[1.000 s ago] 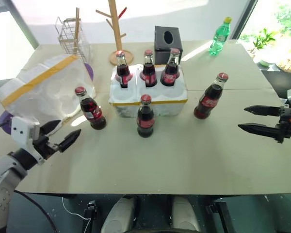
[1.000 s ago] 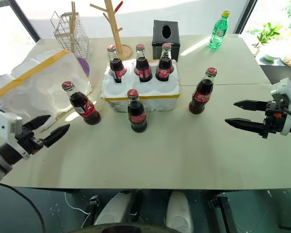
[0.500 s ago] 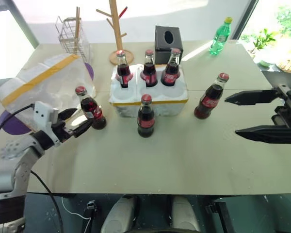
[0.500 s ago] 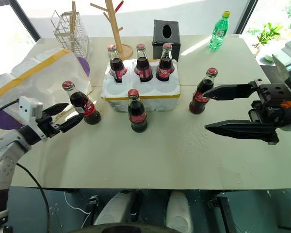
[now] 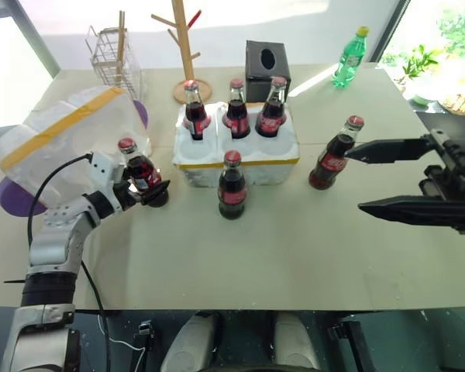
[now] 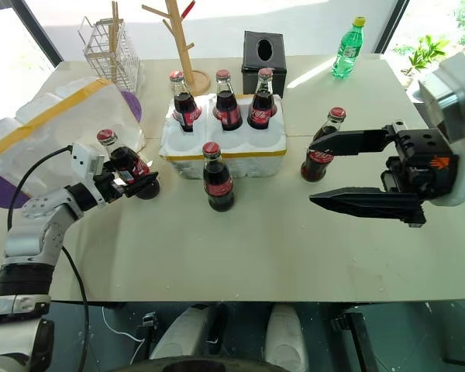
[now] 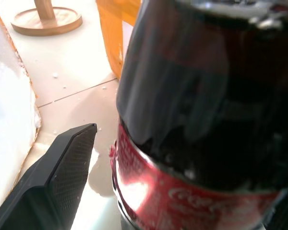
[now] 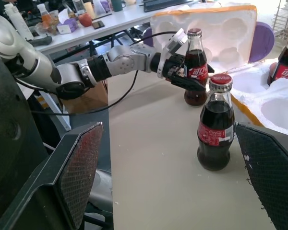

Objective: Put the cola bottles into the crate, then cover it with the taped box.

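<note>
On the near part of the beige counter (image 5: pixel 279 256) the right tool (image 6: pixel 335 169) hangs with its two black fingers spread wide and nothing between them; its wrist and arm run off the edge of the head views. Just past its upper fingertip stands the right-hand cola bottle (image 5: pixel 335 155), leaning slightly, its lower body partly hidden by that finger in the right eye view. In front of the crate a second loose cola bottle (image 5: pixel 232 184) stands upright by itself. To the left, the left tool (image 5: pixel 145 188) straddles the label of the left-hand cola bottle (image 5: pixel 142 170); in the left wrist view one finger (image 7: pixel 62 177) stands just off the glass with a sliver of counter between, the other finger is cut off at the frame edge, so the tool is not yet clenched on the bottle. That view shows part of the white script on the red label, "Coca", the rest cropped. The crate (image 5: pixel 236 151) sits mid-counter with a thin yellow tape band along its front; three cola bottles (image 5: pixel 236 112) occupy its back row, and the front holes are hard to make out against the white foam. The taped box (image 5: pixel 62 151) lies tilted at the far left, its hollow side facing the crate and its left end cut off. Behind are a black tissue box (image 5: pixel 267 60), a wooden stand (image 5: pixel 187 46), a wire rack (image 5: pixel 112 50) and a green bottle (image 5: pixel 350 58), whose label is too small to read.
</note>
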